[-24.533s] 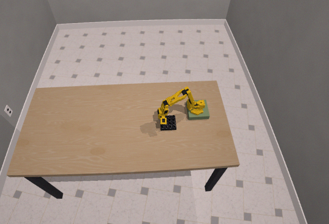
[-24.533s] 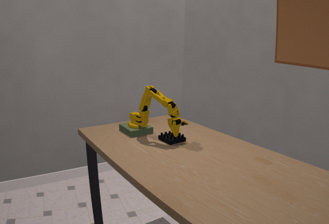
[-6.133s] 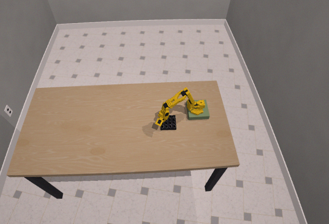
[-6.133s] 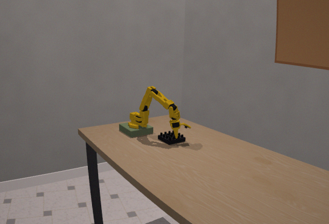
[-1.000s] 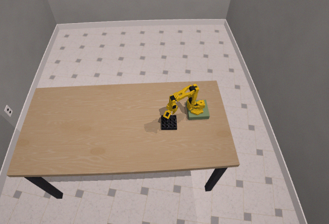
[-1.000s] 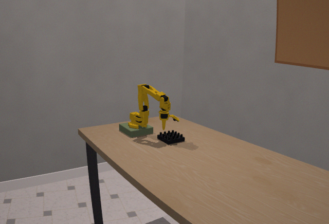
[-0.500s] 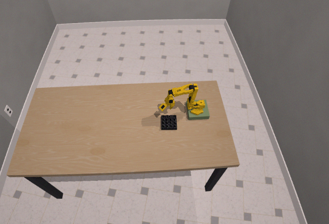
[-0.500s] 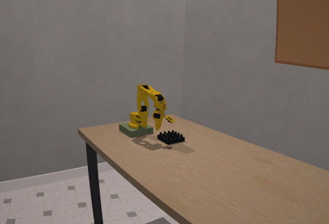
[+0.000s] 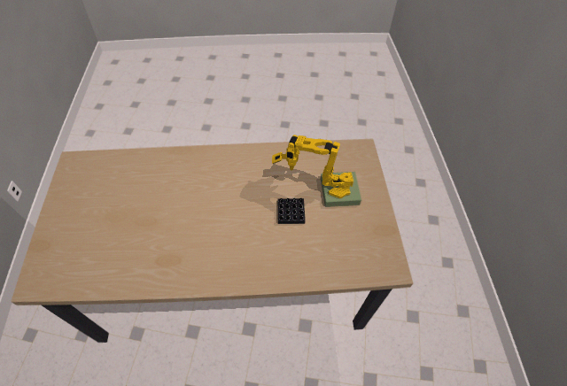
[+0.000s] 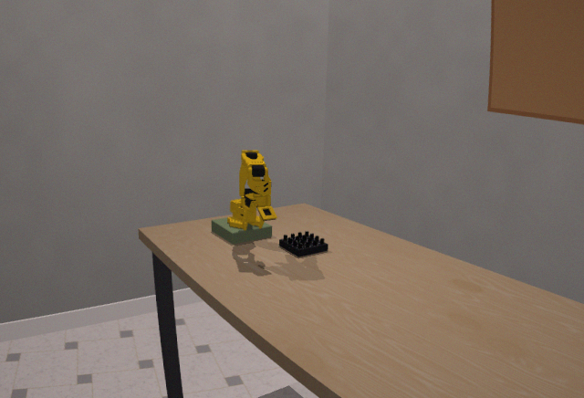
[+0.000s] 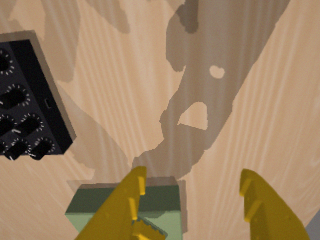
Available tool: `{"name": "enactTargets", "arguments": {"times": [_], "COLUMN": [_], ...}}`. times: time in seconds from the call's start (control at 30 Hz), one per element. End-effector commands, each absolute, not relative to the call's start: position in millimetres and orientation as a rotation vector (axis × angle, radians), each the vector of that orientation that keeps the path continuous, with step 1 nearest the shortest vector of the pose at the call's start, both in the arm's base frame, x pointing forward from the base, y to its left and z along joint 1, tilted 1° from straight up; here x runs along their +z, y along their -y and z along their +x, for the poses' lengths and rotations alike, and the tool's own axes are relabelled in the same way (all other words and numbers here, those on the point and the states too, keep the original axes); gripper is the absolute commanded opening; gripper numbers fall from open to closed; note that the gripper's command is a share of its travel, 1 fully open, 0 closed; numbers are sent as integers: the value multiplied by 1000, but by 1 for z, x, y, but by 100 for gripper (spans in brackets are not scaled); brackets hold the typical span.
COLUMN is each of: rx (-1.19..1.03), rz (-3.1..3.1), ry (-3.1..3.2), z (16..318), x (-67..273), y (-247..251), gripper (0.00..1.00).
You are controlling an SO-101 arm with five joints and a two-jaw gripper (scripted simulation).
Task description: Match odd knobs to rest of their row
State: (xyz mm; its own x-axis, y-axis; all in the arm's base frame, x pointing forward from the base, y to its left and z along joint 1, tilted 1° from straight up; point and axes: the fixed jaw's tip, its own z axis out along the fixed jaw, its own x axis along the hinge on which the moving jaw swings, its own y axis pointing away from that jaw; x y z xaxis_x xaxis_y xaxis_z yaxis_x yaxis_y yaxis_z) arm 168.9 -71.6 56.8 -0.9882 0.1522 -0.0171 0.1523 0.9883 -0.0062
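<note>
The black knob box [image 9: 291, 222] [image 10: 313, 251] [image 11: 36, 70] lies flat on the table, with its knobs standing up in a grid. In the wrist view only part of it shows, at the left edge; several knobs with white tick marks are visible there, one of them a knob [image 11: 41, 148] near the box's corner. The row labels cannot be read, and the other knobs are out of that view. My gripper [image 9: 283, 164] [image 10: 255, 222] [image 11: 193, 174] is open and empty. It hangs above the table, off to the side of the box and touching no knob.
The wooden table [image 9: 137, 235] [image 10: 401, 289] carries the box and the green base block [image 9: 342, 201] [image 10: 240, 236] [image 11: 160, 197] under the arm. The base block stands beside the box, with a gap between them. The arm's shadow falls on the table near the box.
</note>
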Motion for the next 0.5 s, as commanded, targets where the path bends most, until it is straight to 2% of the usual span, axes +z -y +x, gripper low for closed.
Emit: {"name": "enactTargets", "arguments": {"times": [0.0,0.27,0.47], "rx": [-8,-9,-9], "rz": [564,1074,1227], "ry": [-3078,-2940,-2879], "z": [162,140,132], "x": [63,70,73], "y": [98,135,146], "gripper": [31,37,39]}}
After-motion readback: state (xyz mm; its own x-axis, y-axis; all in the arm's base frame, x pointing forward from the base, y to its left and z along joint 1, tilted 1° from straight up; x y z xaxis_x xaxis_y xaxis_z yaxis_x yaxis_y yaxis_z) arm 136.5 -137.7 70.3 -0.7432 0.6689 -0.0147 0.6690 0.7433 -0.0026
